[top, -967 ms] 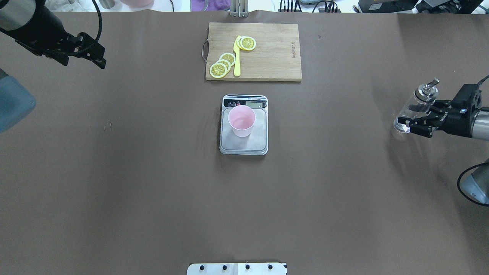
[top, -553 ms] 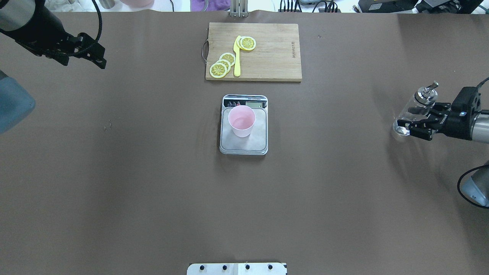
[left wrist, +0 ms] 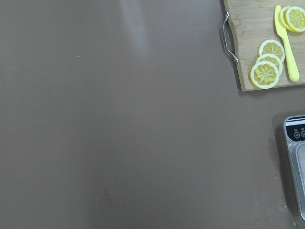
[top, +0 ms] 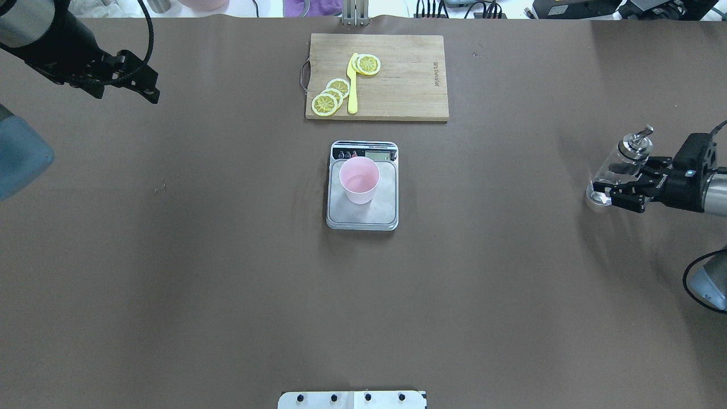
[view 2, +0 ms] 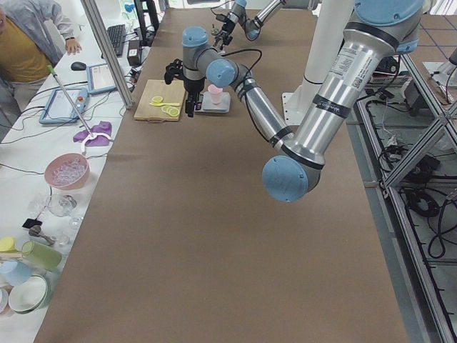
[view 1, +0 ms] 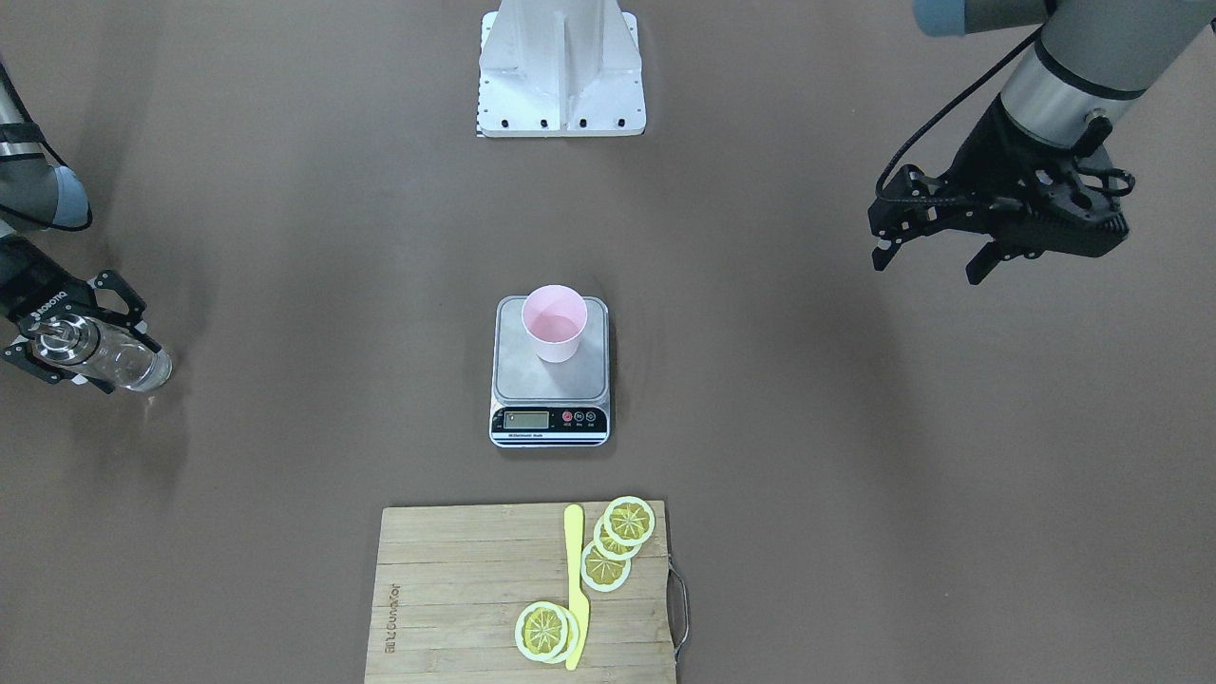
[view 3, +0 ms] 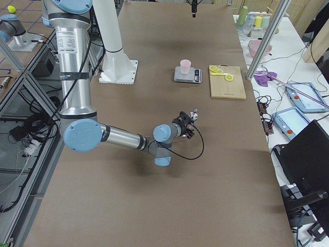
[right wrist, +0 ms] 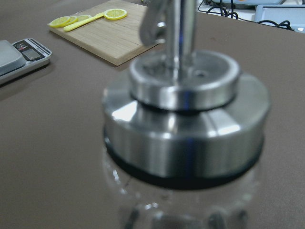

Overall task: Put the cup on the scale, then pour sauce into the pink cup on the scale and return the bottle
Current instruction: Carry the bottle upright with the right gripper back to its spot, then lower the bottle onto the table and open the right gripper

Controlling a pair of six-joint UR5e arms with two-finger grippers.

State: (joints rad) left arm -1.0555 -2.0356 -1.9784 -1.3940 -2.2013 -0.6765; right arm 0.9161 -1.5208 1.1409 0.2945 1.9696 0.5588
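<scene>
The overhead view is showing the whole bottle (top: pixel 613 167), clear glass, clamped between the fingers of my right gripper (top: pixel 610 192) near the table's right edge, well apart from the scale (top: pixel 375 215). My right wrist camera is catching only its shiny steel spout cap (right wrist: pixel 183 95) up close, with the glass below blurring. I cannot tell whether its base is touching the table. The pale pink cup (top: pixel 359 179) is standing upright on the scale's steel platform; I cannot tell what is inside. My left gripper (view 1: pixel 926 261) is hanging spread and empty, far off.
</scene>
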